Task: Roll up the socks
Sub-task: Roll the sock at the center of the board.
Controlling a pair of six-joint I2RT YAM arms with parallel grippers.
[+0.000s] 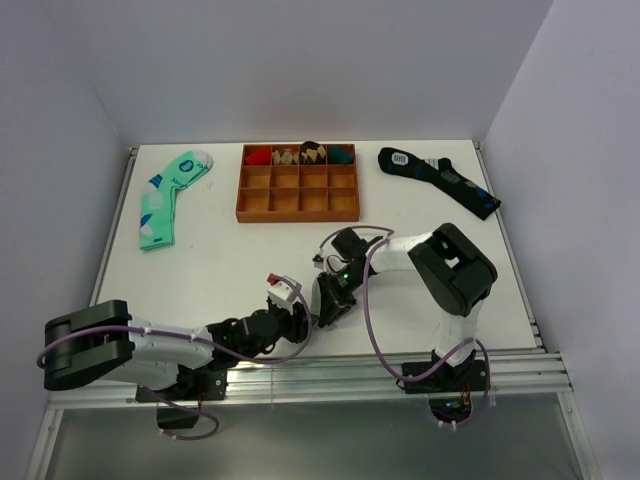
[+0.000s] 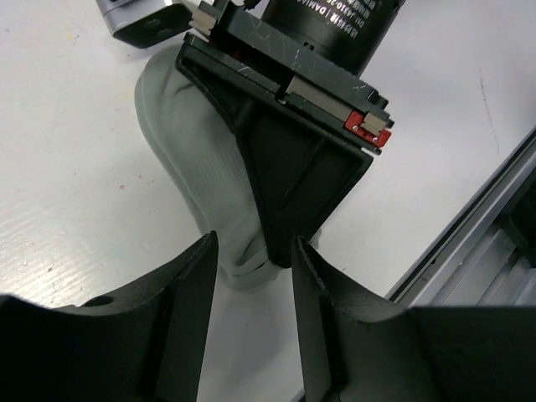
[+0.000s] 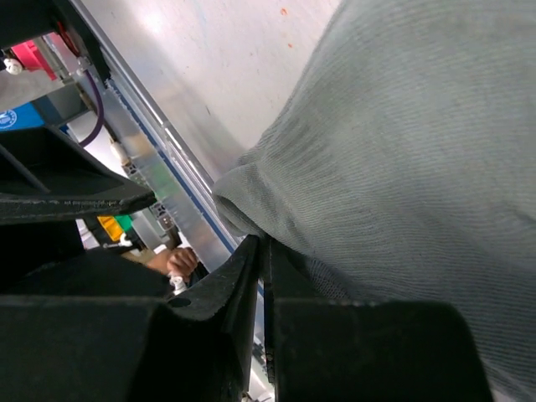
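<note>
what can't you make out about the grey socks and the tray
Left wrist view: the right gripper covers part of the grey socks; one layer or two is unclear.
Right wrist view: the socks run off the top and right edges.
Top view: the left gripper and right gripper hide the socks; what the tray holds is too small to name.
</note>
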